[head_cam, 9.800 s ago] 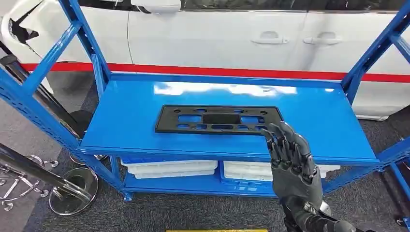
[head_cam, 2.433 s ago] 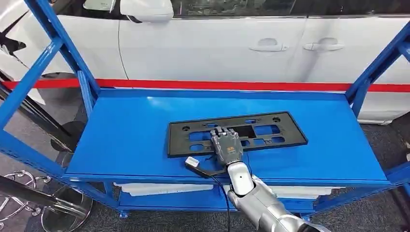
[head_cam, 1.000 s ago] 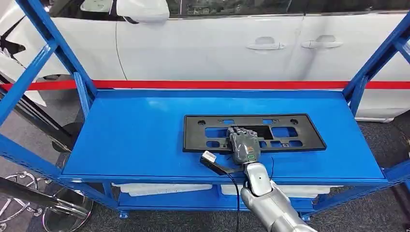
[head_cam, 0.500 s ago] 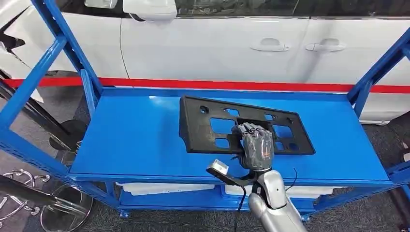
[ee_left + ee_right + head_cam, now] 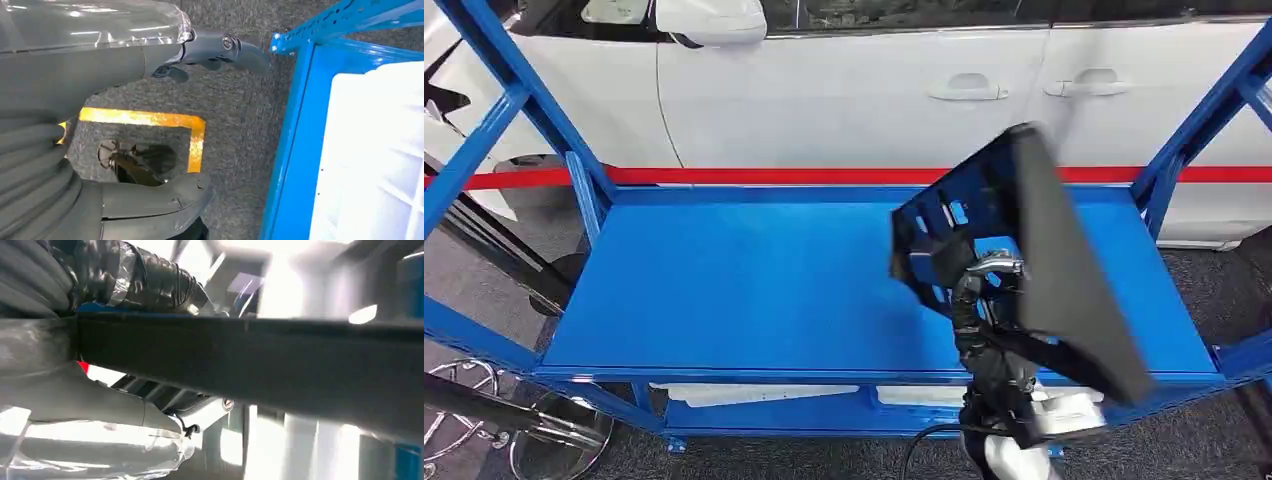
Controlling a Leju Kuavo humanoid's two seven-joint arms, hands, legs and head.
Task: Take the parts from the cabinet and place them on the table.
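- Black plastic part (image 5: 1034,250), flat and long with holes cut through it, looking stiff and light, likely not bending much.
- Being held up in the air over the blue shelf (image 5: 724,290), tipped up on its edge, not touching the shelf at all.
- Probably a bit slippery on the smooth flat side; likely easier to hold by hooking fingers through a hole near the middle so the long ends are not swinging.
- Gripping the part from below with the right hand (image 5: 986,275), fingers curling through a cut-out and closing on the plastic, with the arm reaching up from near the shelf's front edge.
- Showing the same dark plastic (image 5: 260,360) close up as a wide bar in the right wrist view, with dark fingers (image 5: 150,282) wrapping over its edge.
- Hanging low beside the shelf frame with the left hand (image 5: 150,50), over the grey carpet (image 5: 235,125) and holding nothing; fingers seeming loosely apart.
- Sitting on the lower shelf, white trays (image 5: 754,393); parked behind, a white car (image 5: 844,90).
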